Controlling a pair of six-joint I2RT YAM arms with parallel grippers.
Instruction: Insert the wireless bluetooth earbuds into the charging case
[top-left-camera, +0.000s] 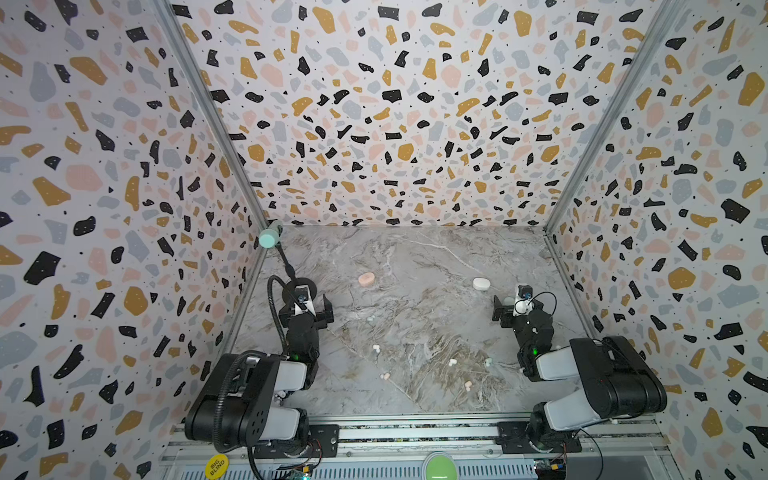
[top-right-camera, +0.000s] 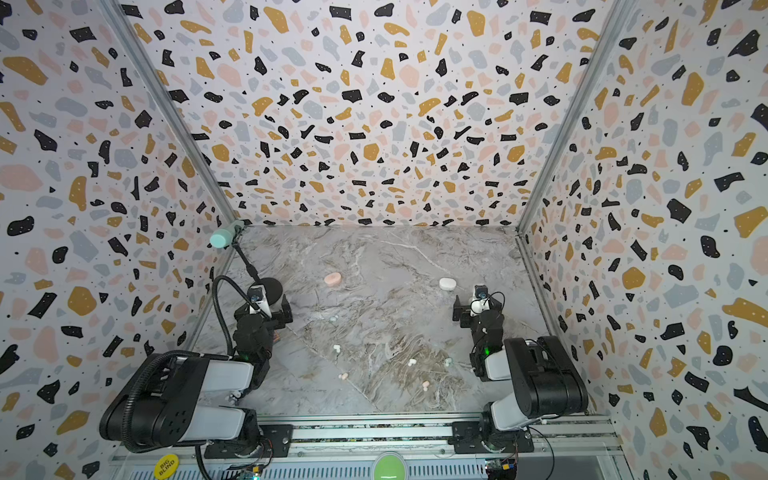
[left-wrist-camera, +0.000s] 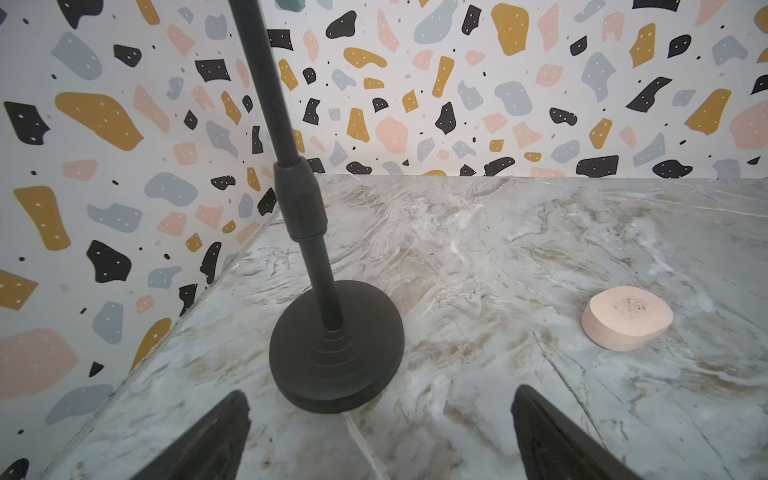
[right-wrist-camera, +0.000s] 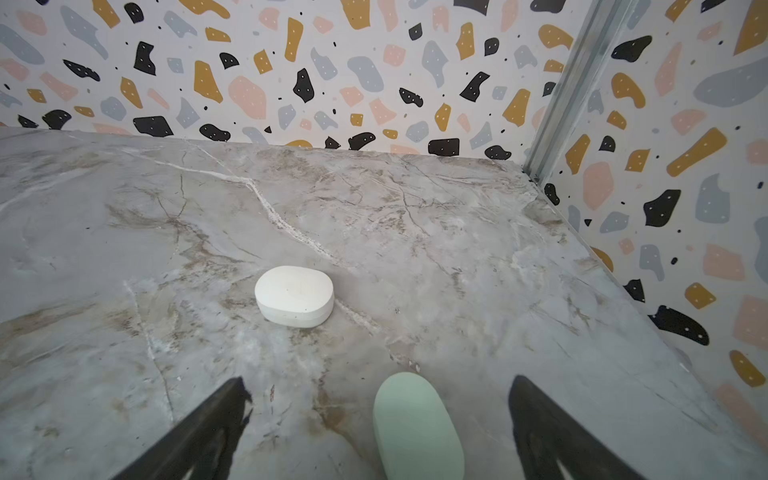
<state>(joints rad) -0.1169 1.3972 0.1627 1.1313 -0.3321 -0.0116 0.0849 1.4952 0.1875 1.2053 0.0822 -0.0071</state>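
Several tiny earbuds lie scattered on the marble table (top-left-camera: 415, 257): a mint one (top-left-camera: 370, 319), a white one (top-left-camera: 376, 348), a pink one (top-left-camera: 385, 376), and others further right such as a white one (top-left-camera: 452, 362). Three shut oval charging cases rest farther back: pink (top-left-camera: 367, 279) (left-wrist-camera: 626, 318), white (top-left-camera: 481, 284) (right-wrist-camera: 294, 296) and mint (right-wrist-camera: 417, 428). My right gripper (right-wrist-camera: 377, 384) (top-left-camera: 515, 305) is open, with the mint case lying below its fingers, touching neither. My left gripper (left-wrist-camera: 380, 399) (top-left-camera: 307, 308) is open and empty, left of the pink case.
A black microphone stand has its round base (left-wrist-camera: 336, 345) just ahead of my left gripper; its teal head (top-left-camera: 270, 237) leans toward the back left corner. Patterned walls close in three sides. A metal rail (top-left-camera: 415, 432) and a green button (top-left-camera: 439, 465) line the front edge.
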